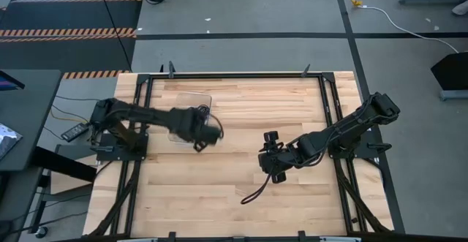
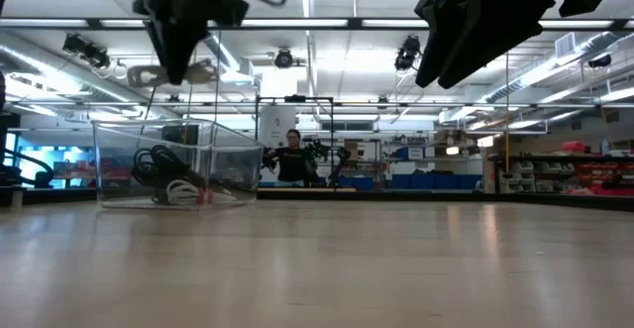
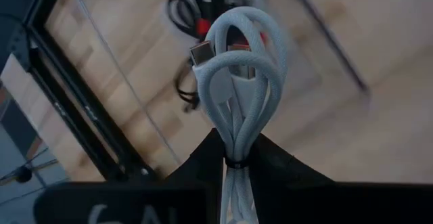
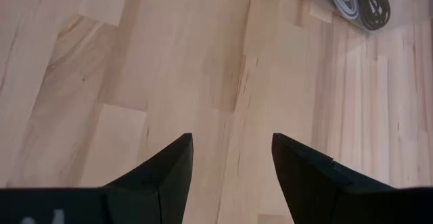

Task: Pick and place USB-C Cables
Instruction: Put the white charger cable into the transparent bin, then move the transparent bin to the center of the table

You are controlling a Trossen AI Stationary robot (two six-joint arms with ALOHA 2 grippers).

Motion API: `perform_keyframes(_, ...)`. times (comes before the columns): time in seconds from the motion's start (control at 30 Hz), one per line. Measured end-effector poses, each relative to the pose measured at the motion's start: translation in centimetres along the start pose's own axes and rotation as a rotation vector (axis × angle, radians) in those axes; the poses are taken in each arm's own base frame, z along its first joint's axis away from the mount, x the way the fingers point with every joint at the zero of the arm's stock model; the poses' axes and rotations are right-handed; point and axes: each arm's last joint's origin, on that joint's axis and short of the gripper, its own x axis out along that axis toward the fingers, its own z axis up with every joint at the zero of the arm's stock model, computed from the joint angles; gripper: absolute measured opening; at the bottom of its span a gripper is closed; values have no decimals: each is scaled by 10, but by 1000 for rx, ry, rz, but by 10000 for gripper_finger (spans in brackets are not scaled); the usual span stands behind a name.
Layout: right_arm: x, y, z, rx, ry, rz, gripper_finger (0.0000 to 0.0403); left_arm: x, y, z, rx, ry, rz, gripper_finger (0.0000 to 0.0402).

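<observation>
Cable, silvery-white and coiled (image 3: pixel 237 95), is what your left gripper (image 3: pixel 235 166) pinches, held in the air near the clear box (image 2: pixel 233 150), where other bundles (image 2: pixel 163 174) lie. Your right gripper (image 4: pixel 232 158) hangs spread over bare table (image 4: pixel 135 82).

Wood, clear plastic and braided cord

The pale butcher-block wooden desk (image 4: pixel 203 82) looks smooth with a satin sheen, its grain running in jointed strips. The clear plastic box (image 2: pixel 178 160) is glossy and see-through. The silvery-white coiled cable bundle (image 3: pixel 237 95) has a woven, cloth-like matt sheath, a thin black tie, and bright metal plug ends. The left gripper's black fingers (image 3: pixel 284 166) look matt plastic.
</observation>
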Motion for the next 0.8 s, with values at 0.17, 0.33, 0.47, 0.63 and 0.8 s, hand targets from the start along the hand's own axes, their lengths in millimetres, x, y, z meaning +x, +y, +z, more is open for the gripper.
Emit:
perform_keyframes(0.17,0,1,0,-4,3,4,208,33,18,26,-41,43,11,60)
perform_keyframes(0.33,0,1,-1,-5,6,4,208,66,25,40,-48,44,-42,74)
perform_keyframes(0.47,0,1,-1,-4,6,3,208,85,25,43,-37,39,-79,78)
perform_keyframes(0.63,0,1,-1,-4,6,3,208,91,24,41,-16,27,-74,104)
perform_keyframes(0.8,0,1,-1,-4,5,3,208,91,24,41,-30,21,-68,146)
